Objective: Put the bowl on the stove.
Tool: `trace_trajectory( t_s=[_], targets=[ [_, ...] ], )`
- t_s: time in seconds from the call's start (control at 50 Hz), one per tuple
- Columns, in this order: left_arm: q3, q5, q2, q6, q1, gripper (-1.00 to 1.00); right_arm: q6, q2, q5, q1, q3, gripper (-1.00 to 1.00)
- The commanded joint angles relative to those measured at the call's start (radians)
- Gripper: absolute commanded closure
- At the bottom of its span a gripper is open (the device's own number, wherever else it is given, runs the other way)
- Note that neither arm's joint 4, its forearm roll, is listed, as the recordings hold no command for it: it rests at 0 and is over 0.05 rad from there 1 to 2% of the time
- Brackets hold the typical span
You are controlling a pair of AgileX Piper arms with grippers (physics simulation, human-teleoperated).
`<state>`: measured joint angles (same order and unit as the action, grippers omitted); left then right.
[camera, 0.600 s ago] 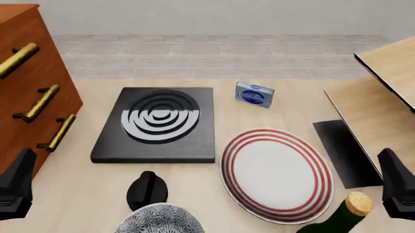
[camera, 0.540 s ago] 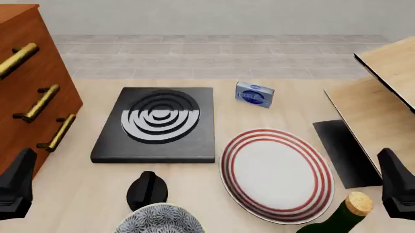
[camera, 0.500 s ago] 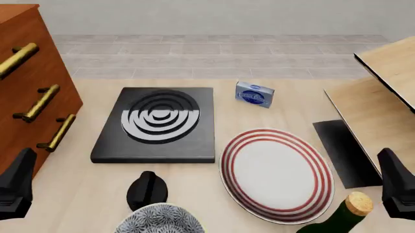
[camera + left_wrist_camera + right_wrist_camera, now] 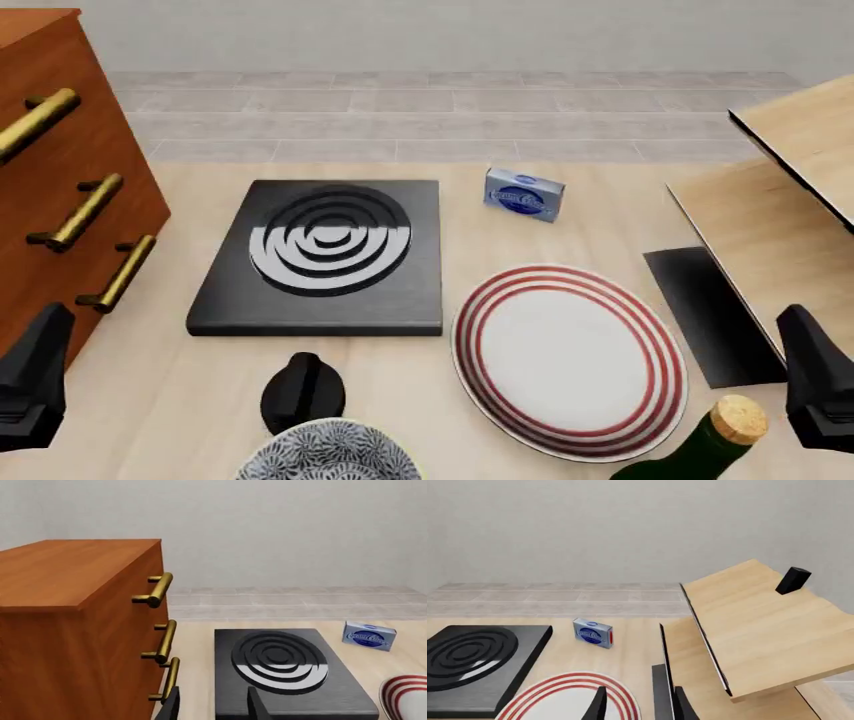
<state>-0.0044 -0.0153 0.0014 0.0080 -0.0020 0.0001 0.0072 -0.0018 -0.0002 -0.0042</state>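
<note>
Bowl (image 4: 328, 452) near table edge, stove (image 4: 323, 255) beyond, bare

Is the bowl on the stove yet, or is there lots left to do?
Nothing looks done yet. The bowl sits on the table at the near edge, beside the knob, apart from the stove, whose rings are bare. Nothing is in hand: the left tool and right tool wait at the sides, holding nothing. Left: grab the bowl, lift it, set it on the stove.

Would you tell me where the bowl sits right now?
In the front view, the bowl sits at the table's near edge, left of centre, just in front of the black knob and nearer than the stove, left of the red-ringed plate.
</note>
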Motion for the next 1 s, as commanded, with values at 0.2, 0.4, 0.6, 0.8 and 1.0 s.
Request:
trace_trajectory(
  t_s=[0.2,0.4,0.6,0.8,1.0],
  targets=[
    [-0.057,0.081,0.006,-0.005,-0.018,-1.0,0.0,0.001,0.0,0.0,0.0,-1.0],
    [-0.098,0.158,-0.001,0.035,-0.043,-1.0,0.0,0.0,0.0,0.0,0.0,-1.0],
    [-0.131,0.25,-0.001,0.09,-0.068,-1.0,0.0,0.0,0.0,0.0,0.0,-1.0],
    [-0.17,0.335,-0.001,0.113,-0.093,-1.0,0.0,0.0,0.0,0.0,0.0,-1.0],
    [-0.212,0.424,0.0,0.133,-0.138,-1.0,0.0,0.0,0.0,0.0,0.0,-1.0]
  ],
)
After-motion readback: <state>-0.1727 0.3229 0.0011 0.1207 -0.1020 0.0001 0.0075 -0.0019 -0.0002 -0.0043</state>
